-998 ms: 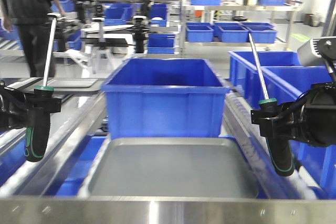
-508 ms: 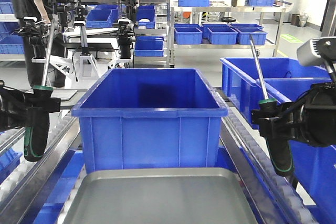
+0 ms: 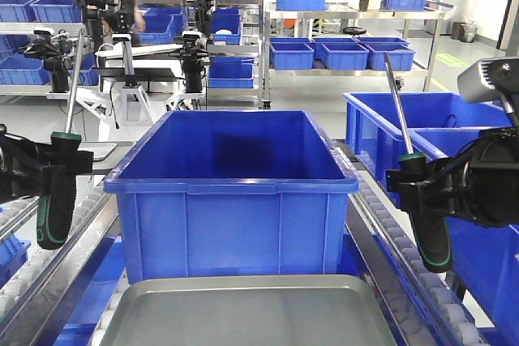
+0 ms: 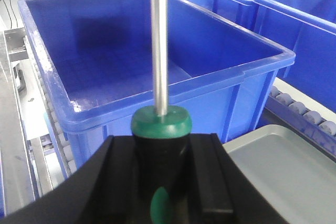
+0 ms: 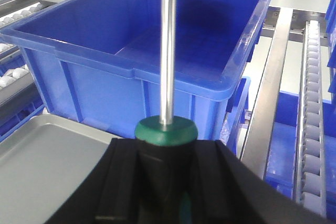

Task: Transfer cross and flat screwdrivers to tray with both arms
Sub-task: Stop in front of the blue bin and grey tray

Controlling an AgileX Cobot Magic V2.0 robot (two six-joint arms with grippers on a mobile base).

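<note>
My left gripper (image 3: 57, 160) (image 4: 163, 145) is shut on one screwdriver (image 3: 58, 192) (image 4: 160, 124), black handle hanging down, steel shaft pointing up, at the left of the front view. My right gripper (image 3: 418, 180) (image 5: 165, 148) is shut on the other screwdriver (image 3: 430, 228) (image 5: 166, 129), held the same way at the right. Both hang above and outside the silver-grey tray (image 3: 251, 313) (image 4: 283, 166) (image 5: 42, 156), which lies low at the front centre. Tip types cannot be told apart.
A deep blue crate (image 3: 231, 192) (image 4: 131, 56) (image 5: 147, 40) stands just behind the tray, between the grippers. Roller rails (image 3: 405, 257) (image 5: 310, 103) run along both sides. More blue crates (image 3: 397, 119) sit at the right, with shelving and equipment behind.
The view has shifted: the crate now looms larger and the tray sits lower in frame. Both grippers keep holding their screwdrivers in much the same pose.
</note>
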